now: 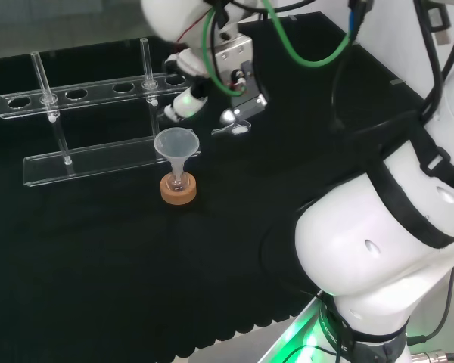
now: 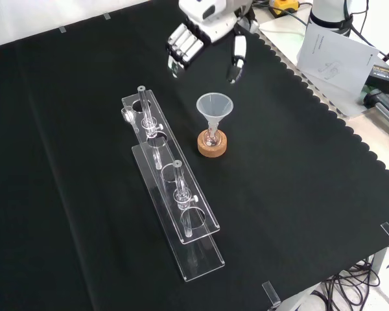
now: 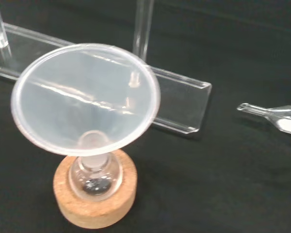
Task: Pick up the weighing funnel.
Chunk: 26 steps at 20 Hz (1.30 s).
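The weighing funnel (image 3: 277,117) is a small clear scoop with a short stem, lying flat on the black cloth. In the head view the weighing funnel (image 1: 232,128) lies just below the wrist's metal bracket, right of the hand (image 1: 186,103). The hand (image 2: 201,30) hovers above the cloth with relaxed fingers (image 2: 181,53) and its thumb hanging down, holding nothing. The big funnel (image 2: 214,106) stands mouth up in a small flask (image 3: 94,177) on a cork ring (image 2: 212,144), nearer the camera than the hand in the front view.
A clear test-tube rack (image 2: 170,188) lies to the left of the funnel in the front view; its base plate (image 3: 180,107) runs behind the funnel in the wrist view. Papers and cables (image 2: 334,52) sit off the cloth's scalloped edge at top right.
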Motion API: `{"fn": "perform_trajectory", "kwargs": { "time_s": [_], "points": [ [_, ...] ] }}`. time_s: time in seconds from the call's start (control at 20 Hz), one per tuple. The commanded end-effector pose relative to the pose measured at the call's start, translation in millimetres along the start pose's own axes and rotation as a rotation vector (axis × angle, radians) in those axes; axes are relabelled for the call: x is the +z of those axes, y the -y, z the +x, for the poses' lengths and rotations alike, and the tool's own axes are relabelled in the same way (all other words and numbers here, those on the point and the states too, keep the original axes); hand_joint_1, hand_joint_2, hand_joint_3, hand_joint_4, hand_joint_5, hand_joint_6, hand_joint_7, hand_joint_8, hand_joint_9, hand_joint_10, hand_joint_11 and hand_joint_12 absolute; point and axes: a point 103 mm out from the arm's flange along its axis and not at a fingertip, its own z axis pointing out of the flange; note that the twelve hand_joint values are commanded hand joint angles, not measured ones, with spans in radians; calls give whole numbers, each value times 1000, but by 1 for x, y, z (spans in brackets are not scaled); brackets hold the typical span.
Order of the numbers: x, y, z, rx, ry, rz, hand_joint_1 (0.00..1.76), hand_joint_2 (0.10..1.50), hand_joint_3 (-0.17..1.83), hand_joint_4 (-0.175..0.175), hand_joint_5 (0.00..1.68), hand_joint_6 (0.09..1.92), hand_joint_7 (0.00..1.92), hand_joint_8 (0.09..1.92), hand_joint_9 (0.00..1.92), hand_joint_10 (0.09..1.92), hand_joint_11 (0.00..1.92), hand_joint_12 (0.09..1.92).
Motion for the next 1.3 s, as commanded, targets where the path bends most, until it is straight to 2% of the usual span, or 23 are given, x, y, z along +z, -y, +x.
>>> {"fn": "perform_trajectory", "kwargs": {
  "time_s": [0.05,0.3,0.45,0.7,0.8,0.95,1.05,1.3],
  "points": [
    [-7,16,-38,17,-68,-2,494,720,275,-71,326,87,99,747,348,716,262,1397],
    [-8,15,-68,31,-95,-18,494,721,273,-70,325,87,109,746,363,714,270,1398],
    [-5,10,-94,3,-130,12,524,730,276,-69,332,87,149,749,394,706,293,1387],
    [12,-6,-140,14,-213,21,660,736,307,-62,363,87,206,730,451,670,315,1367],
    [22,-15,-157,14,-226,36,669,732,320,-60,384,87,237,727,473,658,326,1361],
    [38,-32,-179,9,-219,58,676,722,341,-55,423,87,284,717,510,641,341,1353],
    [52,-45,-188,22,-201,77,681,717,349,-52,451,87,310,715,530,635,347,1351],
    [84,-76,-189,11,-140,140,686,710,360,-44,504,87,347,716,552,628,353,1348]
  ]
}}
